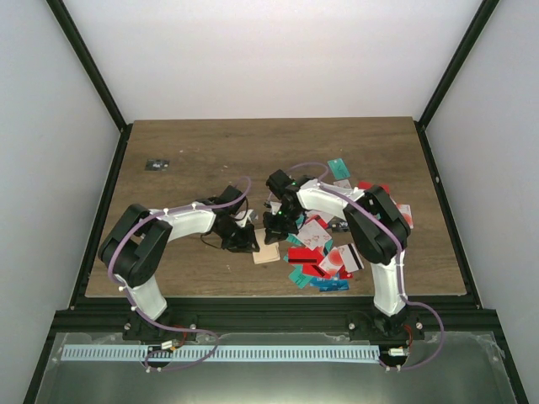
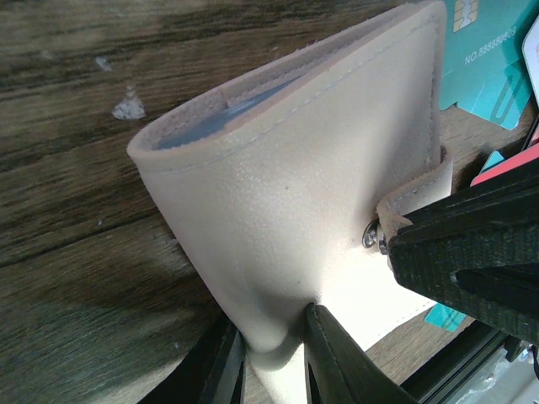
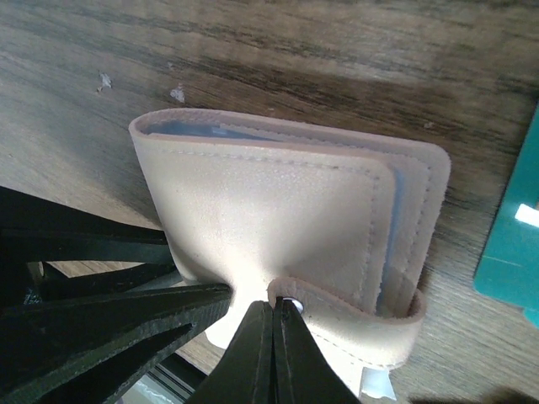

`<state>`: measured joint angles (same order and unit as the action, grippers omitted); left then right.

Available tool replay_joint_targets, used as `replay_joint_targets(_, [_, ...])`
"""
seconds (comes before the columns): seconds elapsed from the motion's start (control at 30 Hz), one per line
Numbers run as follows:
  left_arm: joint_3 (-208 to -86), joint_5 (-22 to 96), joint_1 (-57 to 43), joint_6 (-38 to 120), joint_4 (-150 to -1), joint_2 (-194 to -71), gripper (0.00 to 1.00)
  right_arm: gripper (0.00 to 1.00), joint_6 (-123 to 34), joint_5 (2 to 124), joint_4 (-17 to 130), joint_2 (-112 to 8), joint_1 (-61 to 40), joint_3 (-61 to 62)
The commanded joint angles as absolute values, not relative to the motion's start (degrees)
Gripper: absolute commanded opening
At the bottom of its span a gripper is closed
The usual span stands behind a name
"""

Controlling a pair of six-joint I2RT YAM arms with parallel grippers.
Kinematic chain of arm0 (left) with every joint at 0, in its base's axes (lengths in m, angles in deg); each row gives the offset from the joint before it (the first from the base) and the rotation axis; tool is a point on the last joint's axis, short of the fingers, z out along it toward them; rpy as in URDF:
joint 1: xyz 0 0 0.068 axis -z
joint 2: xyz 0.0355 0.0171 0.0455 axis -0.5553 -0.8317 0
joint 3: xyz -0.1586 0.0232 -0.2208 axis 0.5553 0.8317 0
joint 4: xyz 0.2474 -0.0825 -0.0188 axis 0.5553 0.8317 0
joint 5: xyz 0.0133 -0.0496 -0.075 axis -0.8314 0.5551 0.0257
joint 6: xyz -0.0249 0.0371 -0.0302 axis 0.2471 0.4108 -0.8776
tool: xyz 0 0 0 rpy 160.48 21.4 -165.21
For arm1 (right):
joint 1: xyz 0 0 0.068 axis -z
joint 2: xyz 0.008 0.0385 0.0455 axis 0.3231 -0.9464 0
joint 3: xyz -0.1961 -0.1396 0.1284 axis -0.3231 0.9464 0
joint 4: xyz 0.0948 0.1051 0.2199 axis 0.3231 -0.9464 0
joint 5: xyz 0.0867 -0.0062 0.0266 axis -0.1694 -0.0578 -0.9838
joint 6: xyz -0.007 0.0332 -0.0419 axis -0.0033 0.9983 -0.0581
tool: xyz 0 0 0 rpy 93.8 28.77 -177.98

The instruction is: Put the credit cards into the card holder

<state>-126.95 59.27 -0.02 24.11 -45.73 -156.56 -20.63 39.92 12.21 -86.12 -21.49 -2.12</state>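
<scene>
Beige leather sits pinched in the left gripper point(image 2: 274, 370), jaws clamped on the lower edge of the card holder point(image 2: 286, 194), which is folded over above the table point(image 2: 76, 252). Right gripper point(image 3: 274, 337): jaws fully together, tips against the snap tab point(image 3: 354, 316). 1 teal card point(image 3: 509, 244) lies just beside the holder. Remaining credit cards point(image 1: 324, 257) are piled to its right, under the right arm.

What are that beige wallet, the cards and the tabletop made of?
The wallet looks like soft leather or imitation leather: matte, finely grained, stitched edges, metal snap. The cards seem thin printed plastic. The tabletop is wood or wood-look laminate, judging by its dark grain.
</scene>
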Motion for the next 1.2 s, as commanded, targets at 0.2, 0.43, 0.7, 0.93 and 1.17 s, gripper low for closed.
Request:
replay_joint_targets(0.2, [-126.97,57.70,2.01,23.66,-45.88,-159.14,0.20,0.01,-18.85,49.30,6.91,-97.29,-28.35,-1.77])
replay_joint_targets(0.43, [-128.00,57.92,2.47,23.71,-45.51,-159.55,0.20,0.01,-17.74,49.69,6.24,-99.86,-29.97,-2.41])
replay_joint_targets(0.7, [-128.49,56.91,2.64,24.54,-43.97,-158.88,0.22,0.04,-18.54,49.90,6.63,-99.75,-29.89,-4.19])
replay_joint_targets(0.93, [-128.90,54.22,2.57,25.86,-39.93,-155.12,0.30,0.21,-20.55,46.62,8.34,-93.01,-28.56,-5.53])
replay_joint_targets(1.17, [-130.05,51.04,2.10,27.76,-35.26,-151.78,0.35,0.27,-20.01,41.96,13.48,-85.30,-27.14,-3.53])
